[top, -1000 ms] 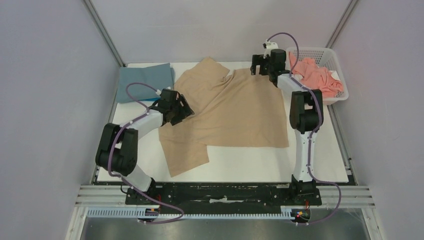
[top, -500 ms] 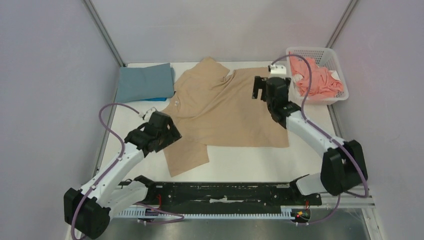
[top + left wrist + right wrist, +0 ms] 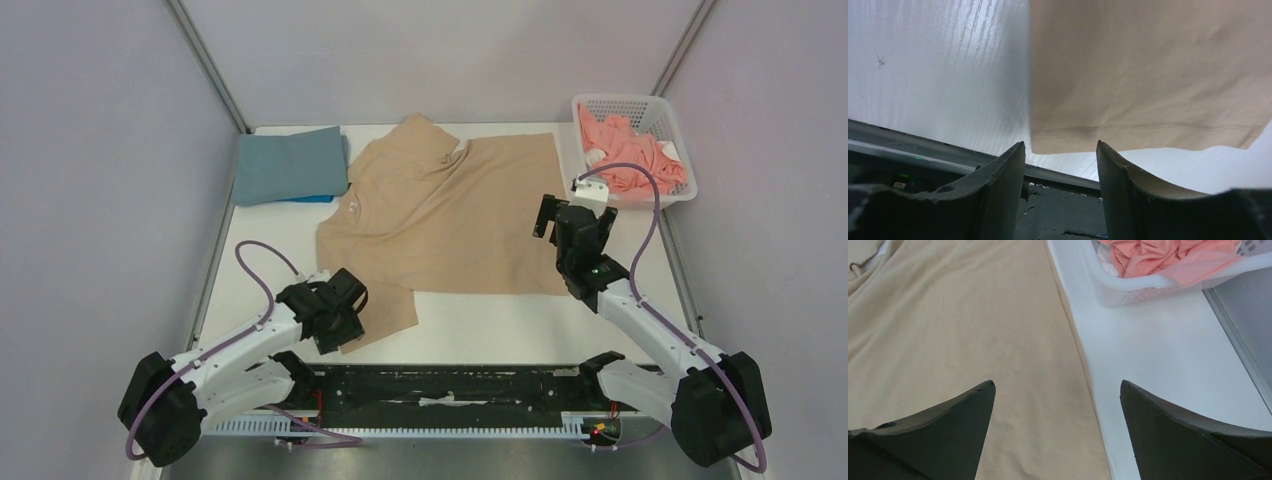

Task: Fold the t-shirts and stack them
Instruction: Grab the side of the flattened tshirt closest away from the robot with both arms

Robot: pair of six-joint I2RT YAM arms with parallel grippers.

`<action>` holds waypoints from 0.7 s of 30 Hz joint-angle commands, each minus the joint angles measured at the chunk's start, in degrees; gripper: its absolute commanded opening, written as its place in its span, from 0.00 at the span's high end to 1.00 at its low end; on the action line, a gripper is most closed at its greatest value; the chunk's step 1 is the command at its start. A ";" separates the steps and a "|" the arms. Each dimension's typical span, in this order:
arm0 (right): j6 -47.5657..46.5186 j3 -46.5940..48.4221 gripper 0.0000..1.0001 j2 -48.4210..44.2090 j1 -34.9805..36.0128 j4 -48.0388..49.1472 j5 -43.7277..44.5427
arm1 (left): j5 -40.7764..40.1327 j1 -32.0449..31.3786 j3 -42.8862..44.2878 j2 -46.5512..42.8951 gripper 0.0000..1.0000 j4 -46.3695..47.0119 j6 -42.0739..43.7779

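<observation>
A spread t-shirt (image 3: 450,215) is lying between my left gripper (image 3: 342,333) and right gripper (image 3: 573,217). Folded t-shirts (image 3: 290,165) are sitting far left, and a basket (image 3: 672,128) far right is holding a crumpled t-shirt (image 3: 632,160).

The tan t-shirt (image 3: 450,215) spread mid-tabletop is seen as plain beige but for a small white mark near the collar, w/ tone-on-tone twin stitching along the hem. At the far-left corner the grey-blue t-shirt (image 3: 290,165) is shown dusty & plain, w/ a sliver of the bright blue t-shirt (image 3: 312,198) under its near edge. The basket (image 3: 655,110) at the far-right corner is white, lattice-patterned; the coral pink t-shirt (image 3: 630,155) is held in it. The tabletop (image 3: 500,320) is white, faintly streaked. The arms (image 3: 650,325) are finished white w/ black joints; cables (image 3: 250,244) are purple. The left gripper (image 3: 1059,150) & right gripper (image 3: 1057,390) are matt dark grey.
</observation>
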 commanded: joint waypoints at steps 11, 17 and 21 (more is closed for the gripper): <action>2.09 2.57 0.02 2.87 0.19 -2.48 0.95 | -1.76 -0.97 -2.15 2.97 0.60 7.07 -3.79; 4.28 0.71 0.02 0.22 0.19 -3.55 -3.72 | -1.63 -0.97 -2.30 2.39 0.98 11.14 -1.22; 6.28 0.12 0.02 -0.78 0.10 -9.56 -7.39 | 1.10 -0.97 -3.09 0.09 0.98 16.57 2.74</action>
